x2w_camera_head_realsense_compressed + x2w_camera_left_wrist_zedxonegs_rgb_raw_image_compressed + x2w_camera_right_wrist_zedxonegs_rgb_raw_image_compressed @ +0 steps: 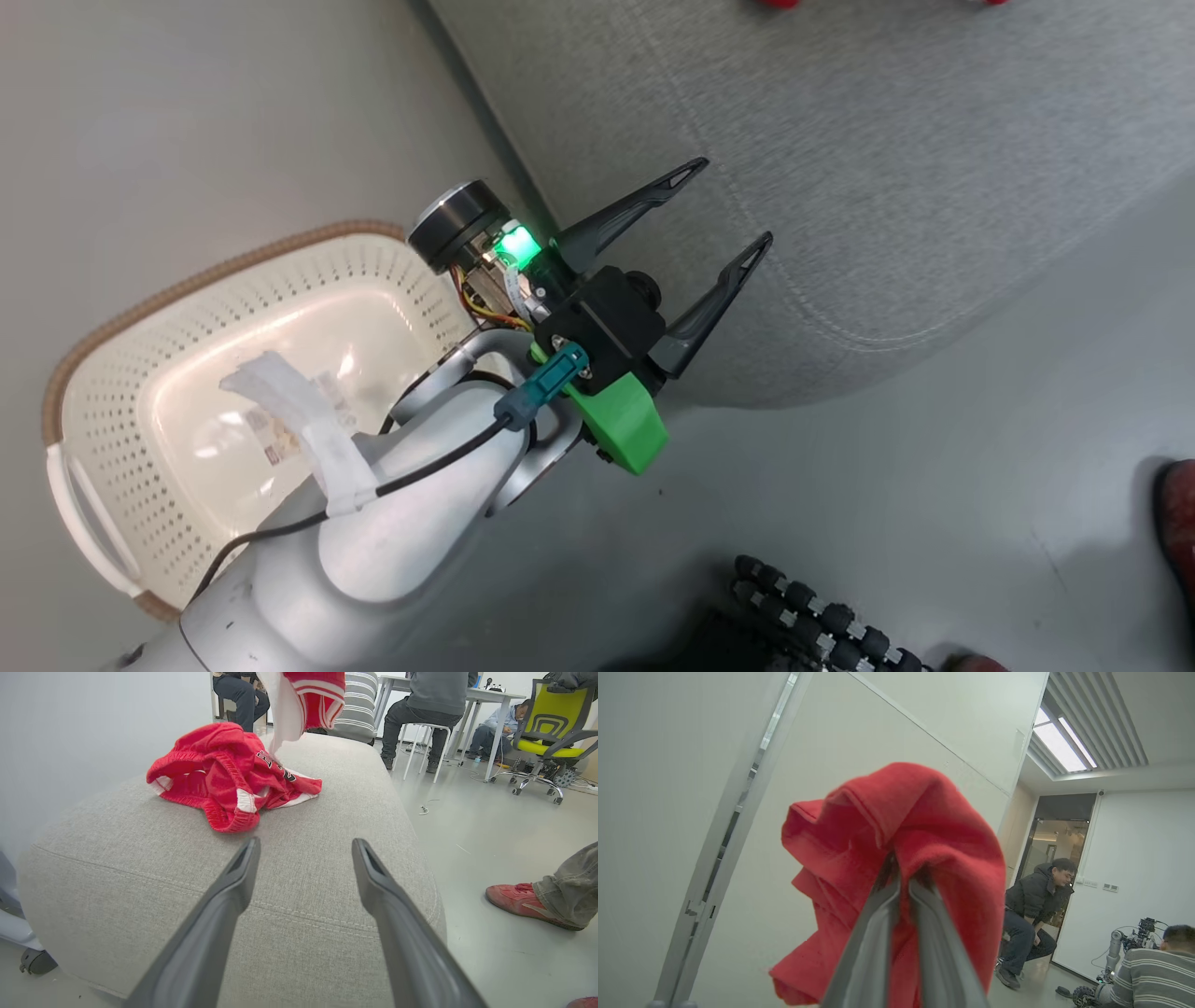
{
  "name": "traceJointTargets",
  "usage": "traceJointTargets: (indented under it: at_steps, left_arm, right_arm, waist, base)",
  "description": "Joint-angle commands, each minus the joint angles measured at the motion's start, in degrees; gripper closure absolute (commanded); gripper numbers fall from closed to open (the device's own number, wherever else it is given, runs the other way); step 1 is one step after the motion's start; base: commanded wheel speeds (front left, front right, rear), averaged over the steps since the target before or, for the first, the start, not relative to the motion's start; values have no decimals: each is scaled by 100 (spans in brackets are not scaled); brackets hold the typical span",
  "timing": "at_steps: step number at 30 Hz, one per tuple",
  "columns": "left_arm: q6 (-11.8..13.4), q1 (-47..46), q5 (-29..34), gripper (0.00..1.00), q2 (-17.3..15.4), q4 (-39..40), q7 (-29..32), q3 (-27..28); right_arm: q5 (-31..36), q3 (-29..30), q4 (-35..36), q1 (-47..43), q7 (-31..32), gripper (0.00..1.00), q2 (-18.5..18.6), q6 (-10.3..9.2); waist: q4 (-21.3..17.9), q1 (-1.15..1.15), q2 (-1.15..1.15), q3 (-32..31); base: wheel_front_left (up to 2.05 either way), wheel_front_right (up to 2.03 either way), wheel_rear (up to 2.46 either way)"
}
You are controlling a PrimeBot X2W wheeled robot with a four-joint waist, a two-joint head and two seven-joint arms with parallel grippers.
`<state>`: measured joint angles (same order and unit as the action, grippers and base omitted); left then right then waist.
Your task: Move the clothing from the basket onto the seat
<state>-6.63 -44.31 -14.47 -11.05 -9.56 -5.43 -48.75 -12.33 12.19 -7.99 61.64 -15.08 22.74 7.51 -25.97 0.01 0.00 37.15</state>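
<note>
My left gripper [733, 210] is open, its dark fingers [233, 886] spread over the near corner of the light-grey seat [840, 168] with nothing between them. A crumpled red garment with white trim [224, 774] lies on the seat [303, 868] ahead of it. A second red-and-white striped garment [308, 700] hangs above the seat's far end. My right gripper [903, 882] is shut on that red fabric [887, 849], held up in the air. The cream perforated basket [112, 392] with its brown rim stands on the floor left of the seat; its inside holds just a label.
A wall runs along the left of the seat. A person's red shoe [518, 898] and trouser leg stand on the floor to the right. Seated people, white tables [490, 695] and a yellow-green office chair [556, 723] are farther back. My wheeled base [822, 616] shows below.
</note>
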Motion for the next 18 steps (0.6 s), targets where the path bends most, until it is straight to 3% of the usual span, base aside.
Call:
traceJointTargets:
  at_steps: [1, 5, 10, 17, 18]
  left_arm:
    - [-24, -149, 36, 0, 29, -10, -36, -19]
    - [-29, -234, 26, 0, 65, -67, -70, -42]
    - [4, -278, -15, 0, 95, -153, -158, -38]
    - [31, -141, -160, 0, 86, -337, -327, -12]
    - [52, -98, -174, 0, 99, -366, -375, -1]
  right_arm:
    - [-44, -81, -301, 67, -14, 100, 47, -4]
    - [-140, -361, -1193, 86, -15, 100, 130, -5]
    - [-421, -513, -2089, -77, -15, 100, -148, -5]
    - [-737, -960, -2599, -398, -16, 100, -506, -5]
    - [-680, -1026, -2613, -444, -15, 61, -519, -5]
  waist:
    - [437, -1, 0, 632]
    - [537, -1, 0, 774]
    - [651, -1, 0, 825]
    - [691, -1, 0, 564]
    - [693, -1, 0, 477]
  base:
    - [0, 0, 0]
    - [0, 0, 0]
    - [0, 0, 0]
    - [0, 0, 0]
    - [0, 0, 0]
